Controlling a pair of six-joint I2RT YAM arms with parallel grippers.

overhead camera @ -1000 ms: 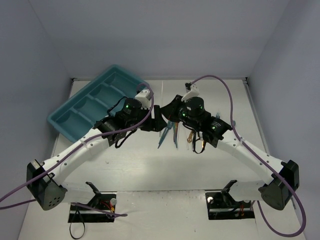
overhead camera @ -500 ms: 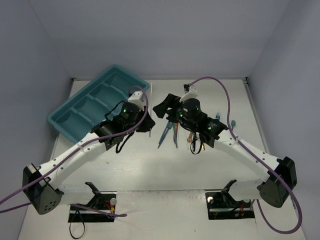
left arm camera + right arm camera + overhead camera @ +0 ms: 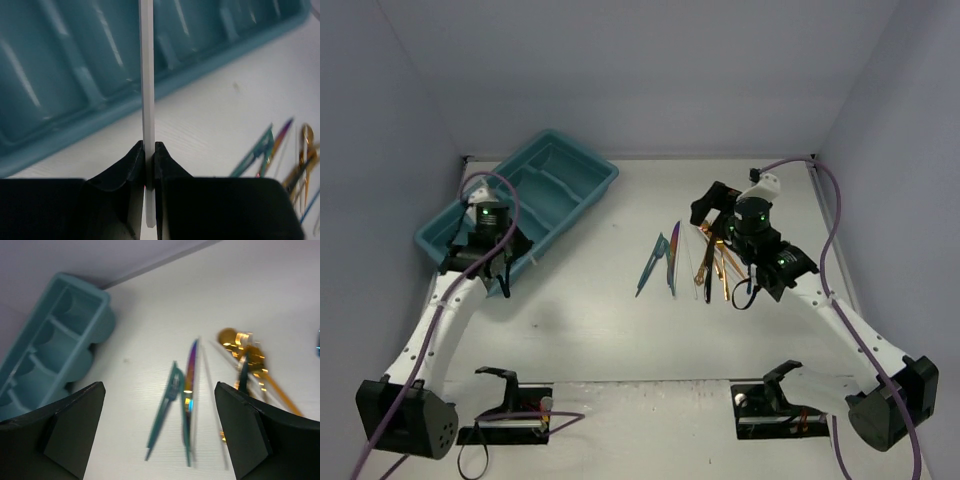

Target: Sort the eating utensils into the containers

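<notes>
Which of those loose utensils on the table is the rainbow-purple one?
The iridescent purple utensil, lying between the teal utensils and the copper-gold ones. It alone shimmers purple; its neighbours are plain teal or white.

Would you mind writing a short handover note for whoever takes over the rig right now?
Left gripper: shut on a slim white utensil, at the teal tray near rim.
Right gripper: open, empty, above the unsorted cutlery.
On the table: teal utensils, a purple utensil, white utensils, gold utensils.
Done: nothing visible in the tray compartments yet.
Left: place the white utensil, then sort everything on the table.
</notes>
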